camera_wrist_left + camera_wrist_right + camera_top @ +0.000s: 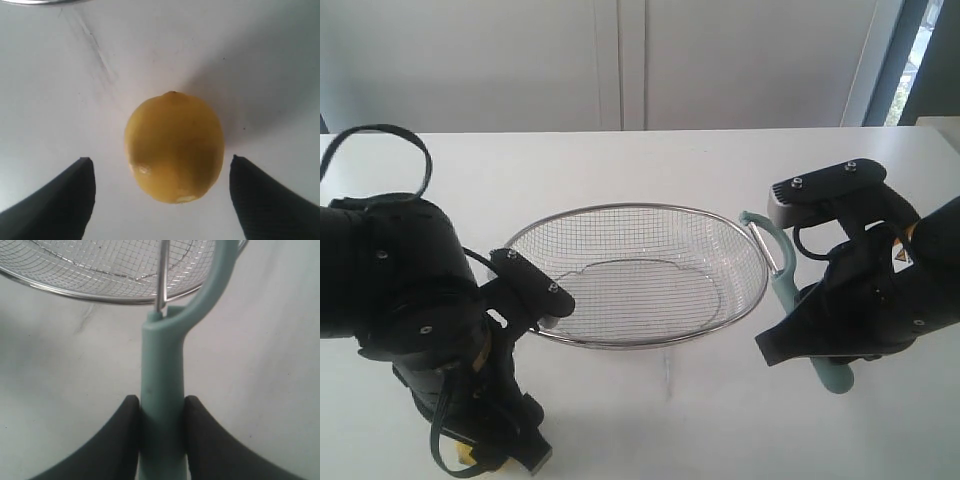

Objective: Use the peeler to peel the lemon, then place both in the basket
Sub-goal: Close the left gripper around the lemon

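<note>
The yellow lemon (174,147) lies on the white table, nubbed tip pointing away from the wrist. My left gripper (161,159) is open, one black finger on each side of the lemon's near end, neither touching it. In the exterior view the left arm hides most of the lemon. My right gripper (161,400) is shut on the pale teal handle of the peeler (161,365). The peeler (781,272) is held just right of the basket (620,208), its loop head and metal blade pointing toward the rim (75,295).
The wire basket holds nothing and sits mid-table between the two arms. The bulky left arm (410,300) stands at the front left and the right arm (880,290) at the right. A white wall rises behind the table's far edge.
</note>
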You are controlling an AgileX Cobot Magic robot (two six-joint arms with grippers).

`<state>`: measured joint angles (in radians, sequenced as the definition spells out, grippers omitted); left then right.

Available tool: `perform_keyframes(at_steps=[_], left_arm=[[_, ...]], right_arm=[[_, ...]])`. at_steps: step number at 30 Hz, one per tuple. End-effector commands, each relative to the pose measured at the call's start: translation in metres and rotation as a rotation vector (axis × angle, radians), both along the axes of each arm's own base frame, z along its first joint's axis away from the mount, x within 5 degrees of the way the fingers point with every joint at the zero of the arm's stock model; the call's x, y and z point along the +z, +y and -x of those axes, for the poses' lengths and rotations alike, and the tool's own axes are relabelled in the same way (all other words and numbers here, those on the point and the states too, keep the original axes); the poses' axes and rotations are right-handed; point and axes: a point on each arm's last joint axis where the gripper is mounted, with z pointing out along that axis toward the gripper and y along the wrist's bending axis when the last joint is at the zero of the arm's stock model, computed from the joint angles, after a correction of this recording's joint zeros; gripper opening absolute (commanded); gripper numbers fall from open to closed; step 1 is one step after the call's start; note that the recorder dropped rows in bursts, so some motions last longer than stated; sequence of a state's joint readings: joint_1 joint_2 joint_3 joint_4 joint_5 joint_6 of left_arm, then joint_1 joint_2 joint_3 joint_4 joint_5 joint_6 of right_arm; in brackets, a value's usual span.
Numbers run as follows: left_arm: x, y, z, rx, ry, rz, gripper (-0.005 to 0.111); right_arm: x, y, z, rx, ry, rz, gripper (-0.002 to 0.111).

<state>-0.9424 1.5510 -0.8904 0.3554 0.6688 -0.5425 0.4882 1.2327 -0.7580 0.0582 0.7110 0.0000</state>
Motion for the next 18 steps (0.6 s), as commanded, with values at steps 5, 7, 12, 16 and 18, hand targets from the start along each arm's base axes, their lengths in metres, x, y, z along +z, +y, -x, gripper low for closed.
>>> perform_keyframes(at_steps=[5, 7, 12, 16, 18], left_arm=[[-0.015, -0.004, 0.001, -0.032, 0.034, -0.039, 0.077], [-0.018, -0.006, -0.001, -0.037, 0.031, -0.029, 0.077], [-0.024, -0.011, -0.003, -0.046, 0.028, -0.013, 0.077], [-0.027, -0.010, -0.003, -0.049, 0.032, -0.028, 0.077], [-0.029, -0.010, -0.003, -0.048, 0.037, -0.036, 0.077]], right_arm=[[0.002, -0.001, 0.000, 0.001, -0.022, -0.003, 0.000], [0.002, -0.001, 0.000, 0.001, -0.022, -0.003, 0.000], [0.002, -0.001, 0.000, 0.001, -0.022, -0.003, 0.000], [0.002, -0.001, 0.000, 0.001, -0.022, -0.003, 0.000], [0.002, -0.001, 0.000, 0.001, -0.022, -0.003, 0.000]])
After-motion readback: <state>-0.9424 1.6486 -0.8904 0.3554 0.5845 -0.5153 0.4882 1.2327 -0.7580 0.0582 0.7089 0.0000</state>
